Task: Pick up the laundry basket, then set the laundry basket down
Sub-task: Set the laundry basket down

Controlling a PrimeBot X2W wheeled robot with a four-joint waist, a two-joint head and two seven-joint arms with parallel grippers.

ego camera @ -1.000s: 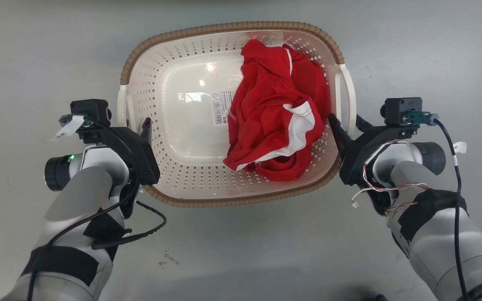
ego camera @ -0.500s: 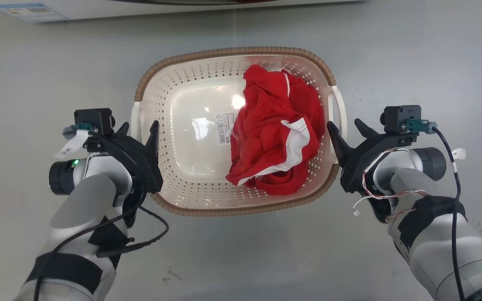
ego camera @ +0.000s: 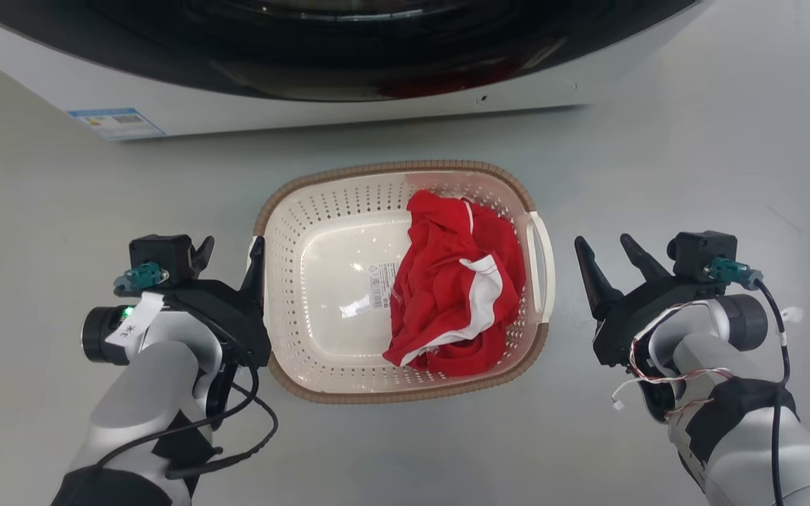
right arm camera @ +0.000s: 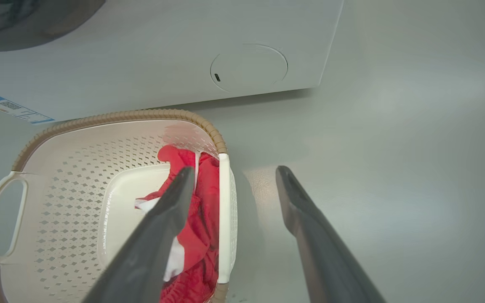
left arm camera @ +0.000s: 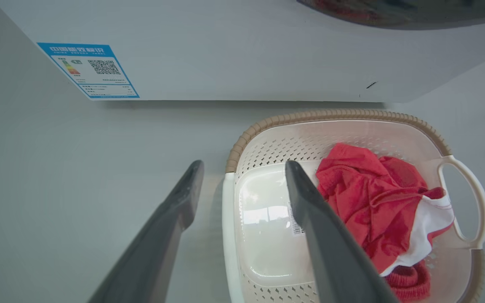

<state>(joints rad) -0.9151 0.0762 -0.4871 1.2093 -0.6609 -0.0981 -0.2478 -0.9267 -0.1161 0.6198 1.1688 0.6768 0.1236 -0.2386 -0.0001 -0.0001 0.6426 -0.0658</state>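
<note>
SET DOWN: The laundry basket (ego camera: 285,281) rests on the grey floor (ego camera: 60,211) just in front of a white washing machine (ego camera: 320,112), a crumpled red-and-white garment (ego camera: 454,295) heaped in its right half and a barcode sticker (ego camera: 380,284) showing on its bare bottom. A second ago both grippers were clamped on the basket's white side handles; half a second ago they had let go. Now the left gripper (ego camera: 230,254) hovers close by the left handle (left arm camera: 227,219), its jaws spread wide and holding nothing, one finger outside the handle and one over the basket's interior as the left wrist view has it. The right gripper (ego camera: 605,256), jaws equally wide and empty, stands apart from the right handle (ego camera: 540,260). The head view has itself drawn back, bringing the washing machine into the picture, so the basket's smaller look is the camera's doing. With the basket level on the floor and both handles free, the set-down appears complete; what remains, by all signs, is for the arms to clear away.
</note>
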